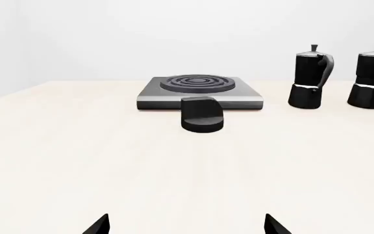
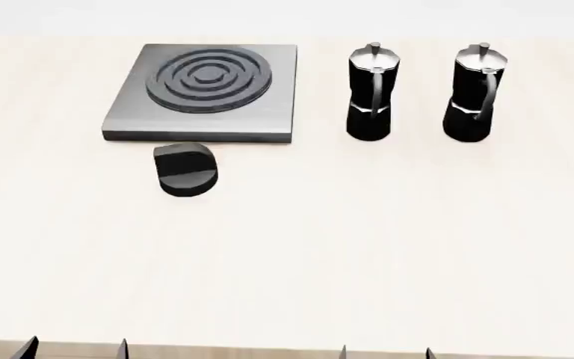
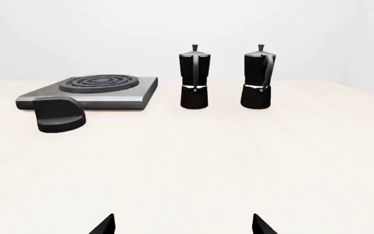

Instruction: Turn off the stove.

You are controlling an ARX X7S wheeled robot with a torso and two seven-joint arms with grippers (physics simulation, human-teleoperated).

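Note:
The stove [image 2: 207,105] is a flat grey metal slab with a dark ringed burner [image 2: 209,77], at the table's far left. Its black round knob [image 2: 185,170] lies just in front of the slab; the stove [image 1: 200,92] and knob [image 1: 202,114] also show in the left wrist view, and the stove [image 3: 89,92] and knob [image 3: 60,115] in the right wrist view. My left gripper [image 2: 75,350] and right gripper [image 2: 385,353] sit at the table's near edge, far from the knob. Both are open, with nothing between the fingertips [image 1: 99,225] [image 3: 105,225].
Two black-and-silver moka pots [image 2: 373,93] [image 2: 477,93] stand upright to the right of the stove. The pale wooden table [image 2: 367,247] stretches between the grippers and these objects.

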